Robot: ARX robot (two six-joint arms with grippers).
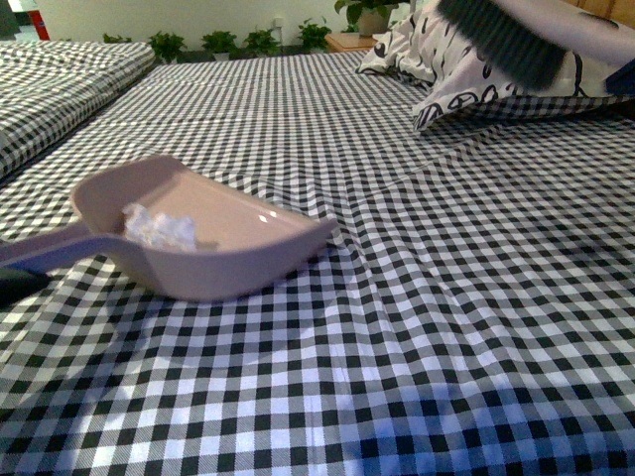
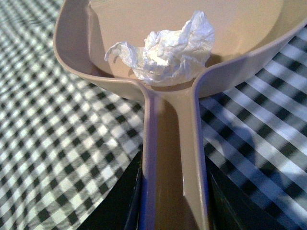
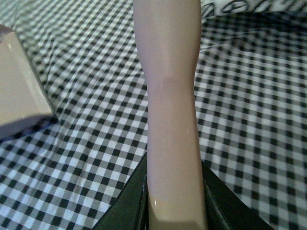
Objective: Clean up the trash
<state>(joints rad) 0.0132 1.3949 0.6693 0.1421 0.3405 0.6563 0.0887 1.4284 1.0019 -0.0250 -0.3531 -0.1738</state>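
Left wrist view shows the left hand point(image 2: 172, 211) clamped on the dustpan point(image 2: 96, 72) handle, keeping the trash point(image 2: 168, 52) cradled just ahead, while the right hand point(image 3: 172, 211) grips the brush point(image 3: 170, 96) raised clear.

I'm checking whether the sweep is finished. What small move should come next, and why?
Probably lift the dustpan level with the left gripper, ready to carry it off. The trash already lies inside against the back wall, the brush in the right gripper is raised clear, and no other trash shows on the checked cloth.
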